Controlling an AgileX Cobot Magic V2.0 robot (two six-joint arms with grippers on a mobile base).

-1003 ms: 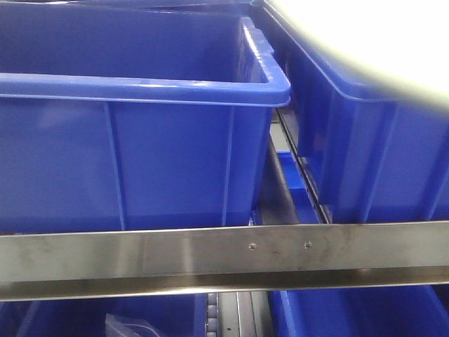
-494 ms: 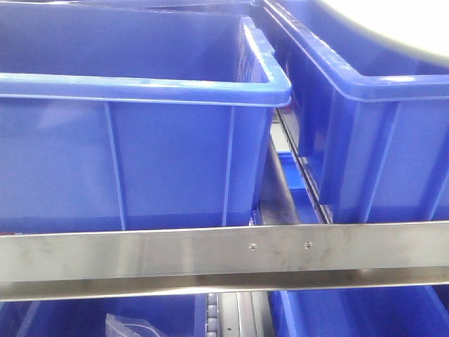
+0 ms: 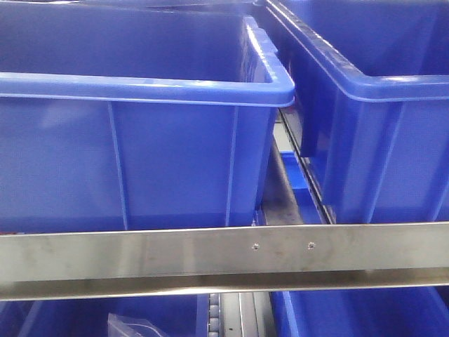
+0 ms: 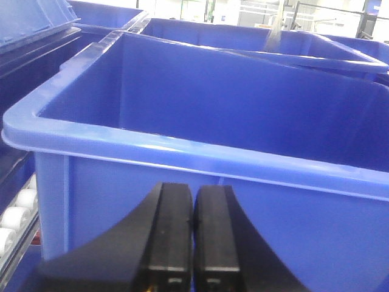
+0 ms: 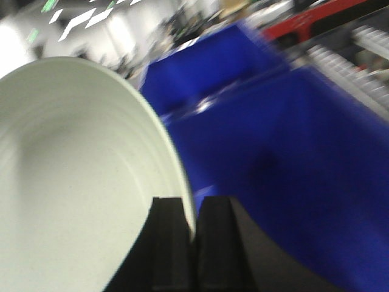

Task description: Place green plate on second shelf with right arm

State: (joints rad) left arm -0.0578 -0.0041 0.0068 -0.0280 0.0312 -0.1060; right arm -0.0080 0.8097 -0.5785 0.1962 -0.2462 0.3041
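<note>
The green plate (image 5: pixel 73 182) fills the left of the right wrist view, a pale round dish seen tilted on edge. My right gripper (image 5: pixel 193 204) is shut on its rim, one finger inside the dish and one outside. Blurred blue bins (image 5: pixel 292 182) lie beyond it. The plate and right gripper are out of the front view. My left gripper (image 4: pixel 193 191) is shut with nothing between its fingers, close before a blue bin's front wall (image 4: pixel 182 176). A steel shelf rail (image 3: pixel 210 256) crosses the front view; I cannot tell which level is the second shelf.
Two large blue bins, left (image 3: pixel 140 91) and right (image 3: pixel 372 126), stand side by side above the rail with a narrow gap between them. More blue bins (image 3: pixel 351 312) and a clear plastic bag (image 3: pixel 130 326) lie below the rail. White rollers (image 4: pixel 15 210) run beside the left bin.
The pale plate that covered the front view's upper right corner has moved out of that view, uncovering the right bin's rim and inside. The bins and rail stand as before.
</note>
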